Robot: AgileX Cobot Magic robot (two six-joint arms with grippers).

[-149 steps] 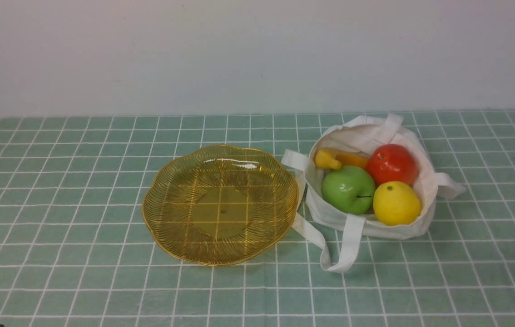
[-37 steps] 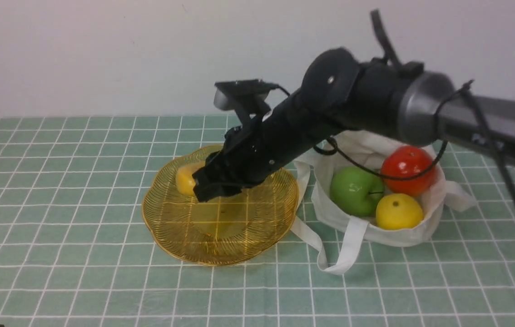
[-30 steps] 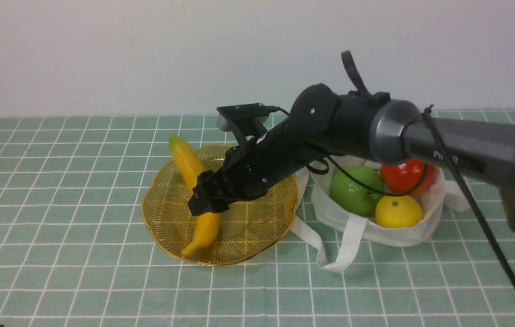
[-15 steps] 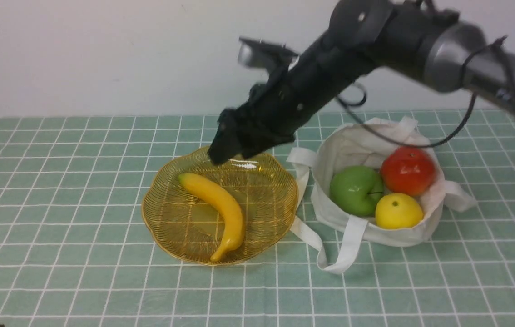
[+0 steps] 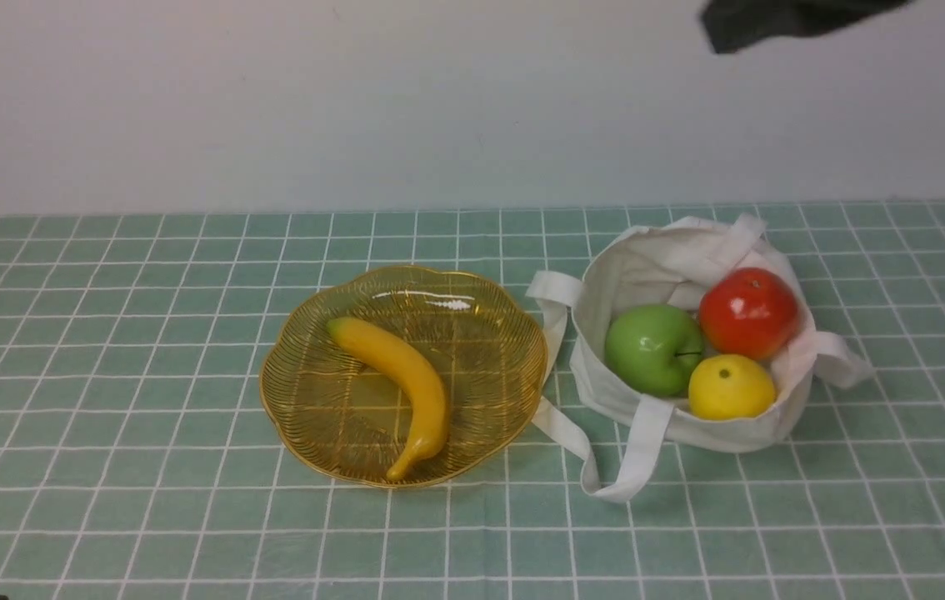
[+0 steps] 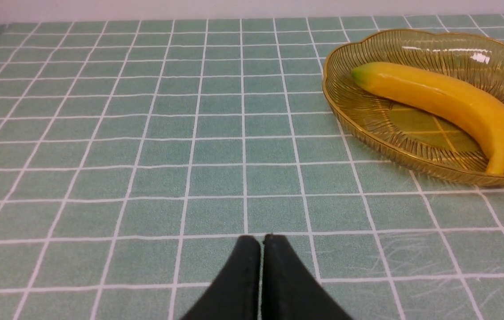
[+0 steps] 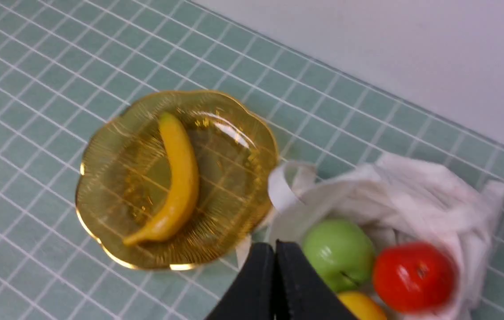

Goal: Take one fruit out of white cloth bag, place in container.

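Note:
The yellow-orange banana (image 5: 402,383) lies loose in the amber ribbed dish (image 5: 481,350), its stem tip near the front rim. The white cloth bag (image 5: 631,275) sits right of the dish. My right gripper (image 7: 275,246) is shut and empty, high above the bag; in the front view only a dark part of that arm (image 5: 781,21) shows at the top edge. My left gripper (image 6: 261,242) is shut with nothing in it, low over bare cloth, well apart from the dish (image 6: 345,111) and the banana (image 6: 443,100). From the right wrist, the banana (image 7: 181,178) rests across the dish (image 7: 234,186).
A green apple (image 5: 652,348), a red apple-like fruit (image 5: 747,312) and a round yellow lemon-like fruit (image 5: 729,386) stay inside the bag. Two strap handles (image 5: 631,450) trail onto the green checked tablecloth (image 5: 147,333). A pale wall rises behind the table.
The right gripper let the banana go into the dish, then rose up and to the right until almost out of the front view. The banana now lies still.

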